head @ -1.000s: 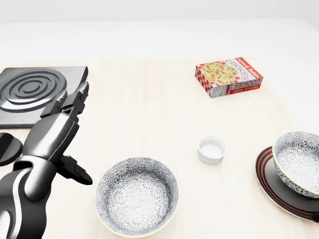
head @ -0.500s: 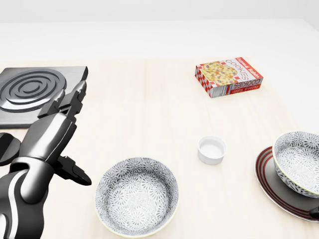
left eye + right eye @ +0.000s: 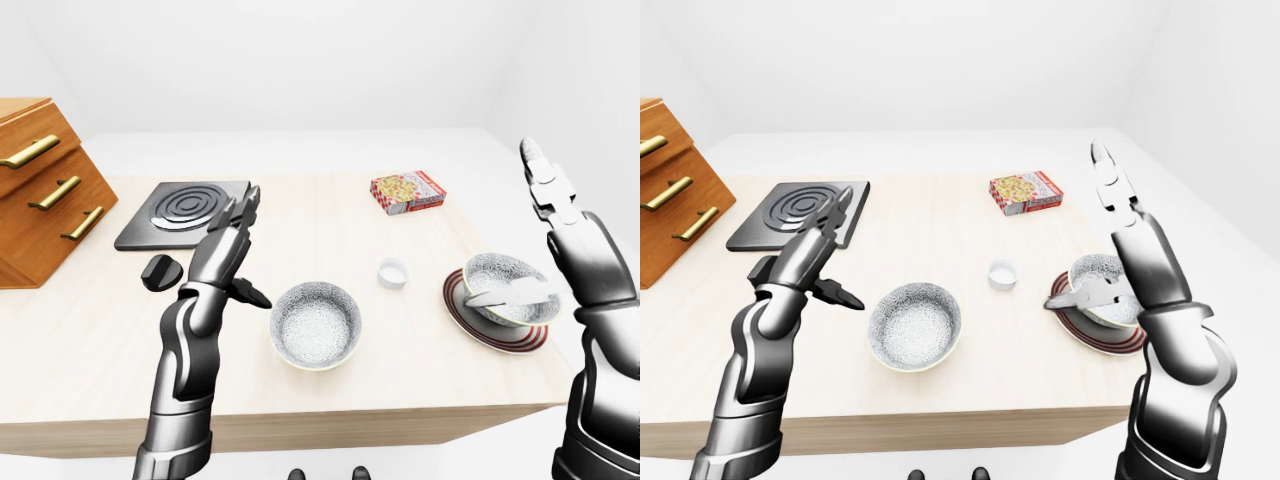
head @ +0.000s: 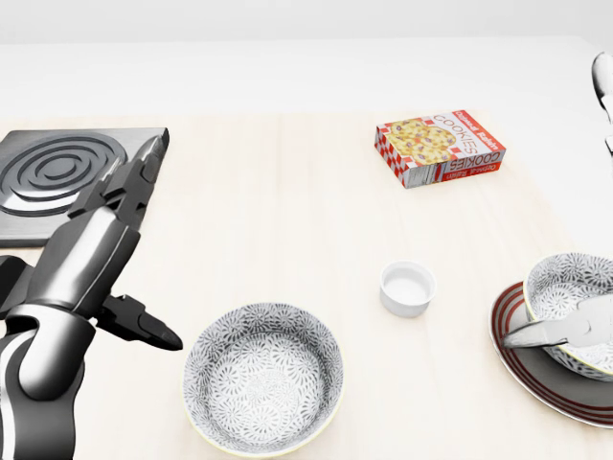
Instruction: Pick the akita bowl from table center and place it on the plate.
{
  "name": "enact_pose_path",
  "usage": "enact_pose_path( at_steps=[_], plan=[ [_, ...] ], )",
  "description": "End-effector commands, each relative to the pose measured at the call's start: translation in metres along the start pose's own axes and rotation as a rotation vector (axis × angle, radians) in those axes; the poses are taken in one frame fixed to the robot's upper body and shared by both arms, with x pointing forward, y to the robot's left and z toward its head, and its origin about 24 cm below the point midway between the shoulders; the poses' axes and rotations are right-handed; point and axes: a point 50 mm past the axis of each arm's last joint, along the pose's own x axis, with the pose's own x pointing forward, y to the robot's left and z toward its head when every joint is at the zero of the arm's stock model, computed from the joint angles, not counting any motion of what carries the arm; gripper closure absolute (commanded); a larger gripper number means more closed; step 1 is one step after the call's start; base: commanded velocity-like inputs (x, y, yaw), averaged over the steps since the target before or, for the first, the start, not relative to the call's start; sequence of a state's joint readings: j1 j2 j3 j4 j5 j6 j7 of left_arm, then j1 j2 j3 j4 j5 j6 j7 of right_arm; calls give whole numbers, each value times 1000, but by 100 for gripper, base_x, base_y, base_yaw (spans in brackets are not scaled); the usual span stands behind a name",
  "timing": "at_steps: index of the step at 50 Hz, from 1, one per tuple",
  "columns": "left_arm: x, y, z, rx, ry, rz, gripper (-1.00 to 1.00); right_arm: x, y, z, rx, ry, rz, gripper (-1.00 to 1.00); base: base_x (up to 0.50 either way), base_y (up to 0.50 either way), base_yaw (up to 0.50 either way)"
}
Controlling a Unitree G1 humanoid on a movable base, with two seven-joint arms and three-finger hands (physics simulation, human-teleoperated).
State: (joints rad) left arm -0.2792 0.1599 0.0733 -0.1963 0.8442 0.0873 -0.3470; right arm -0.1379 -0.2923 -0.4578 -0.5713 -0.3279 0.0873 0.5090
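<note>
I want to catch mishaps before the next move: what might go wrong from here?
1. The right hand is open, and in the head view its thumb crosses over the bowl on the plate. A careless move could catch the rim and tip or drag it.
2. A look-alike bowl sits beside the open left hand, whose thumb points toward it, so it could get nudged.
</note>
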Motion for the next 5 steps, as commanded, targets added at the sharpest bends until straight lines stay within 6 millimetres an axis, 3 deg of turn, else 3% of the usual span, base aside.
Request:
enact_pose_path(
  at_steps=[1, 5],
  plan=[
    [0, 4, 6, -60, -38, 35, -100, 7, 11, 21, 161, -147, -22, -100, 0, 0, 0],
    [-3, 4, 8, -65, -47, 40, -100, 4, 15, 18, 205, -140, -18, -100, 0, 0, 0]
  ],
)
